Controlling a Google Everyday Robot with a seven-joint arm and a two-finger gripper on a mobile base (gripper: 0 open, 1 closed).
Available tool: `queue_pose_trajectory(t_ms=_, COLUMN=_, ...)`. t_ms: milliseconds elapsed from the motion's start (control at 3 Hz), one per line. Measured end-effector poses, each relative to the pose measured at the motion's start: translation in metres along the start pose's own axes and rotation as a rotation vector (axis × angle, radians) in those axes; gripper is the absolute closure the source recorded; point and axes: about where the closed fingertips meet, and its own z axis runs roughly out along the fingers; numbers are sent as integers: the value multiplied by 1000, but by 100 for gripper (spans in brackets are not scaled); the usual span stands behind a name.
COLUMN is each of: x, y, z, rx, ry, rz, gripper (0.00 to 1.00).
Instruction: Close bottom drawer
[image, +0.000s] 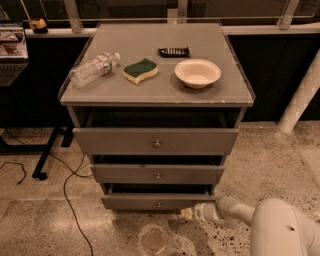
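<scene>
Indistinctly, jaws beside bottom drawer (150, 202).

The tool (187, 214) sits low, just beside the right end of the bottom drawer (159, 202). Whether it touches the front panel cannot be told. The arm (280, 230) behind it is cut off by the lower right corner. The drawer's inside is lost in shadow. The small black object (173, 51) at the back of the table (150, 92) is too small to identify.
</scene>
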Motion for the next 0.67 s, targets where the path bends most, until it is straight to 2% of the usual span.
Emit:
queue_pose_trajectory(t_ms=333, x=4, y=-11, z=4, rx=15, ry=-17, rz=37, gripper=100)
queue_pose_trajectory(t_ms=667, x=-5, y=-20, z=4, rx=33, ry=-43, rz=46, gripper=100)
